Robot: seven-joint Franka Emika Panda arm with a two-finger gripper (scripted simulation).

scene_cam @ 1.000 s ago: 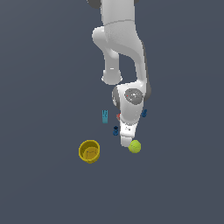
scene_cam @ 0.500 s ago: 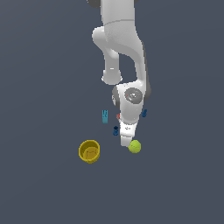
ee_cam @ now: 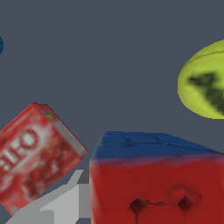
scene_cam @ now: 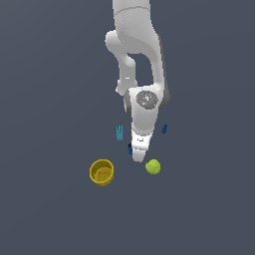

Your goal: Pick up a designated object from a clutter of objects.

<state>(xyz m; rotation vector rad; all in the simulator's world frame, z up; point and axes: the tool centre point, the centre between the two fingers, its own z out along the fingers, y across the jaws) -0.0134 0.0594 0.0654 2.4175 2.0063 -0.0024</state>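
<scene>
The designated object, a block [ee_cam: 157, 183] with a red face bearing dark dots and a blue side, fills the near part of the wrist view. One grey finger [ee_cam: 65, 201] shows right against its edge; the other finger is hidden. In the exterior view my gripper [scene_cam: 138, 155] is lowered into the clutter of objects, and the hand hides the block. Whether the jaws press on the block does not show.
A flat red packet [ee_cam: 35, 153] lies close beside the block. A yellow-green ball [scene_cam: 153, 167] rests just off the gripper at the exterior view's right, a yellow cup [scene_cam: 102, 172] at its left. A light-blue piece [scene_cam: 119, 132] and small dark-blue pieces [scene_cam: 164, 129] lie behind.
</scene>
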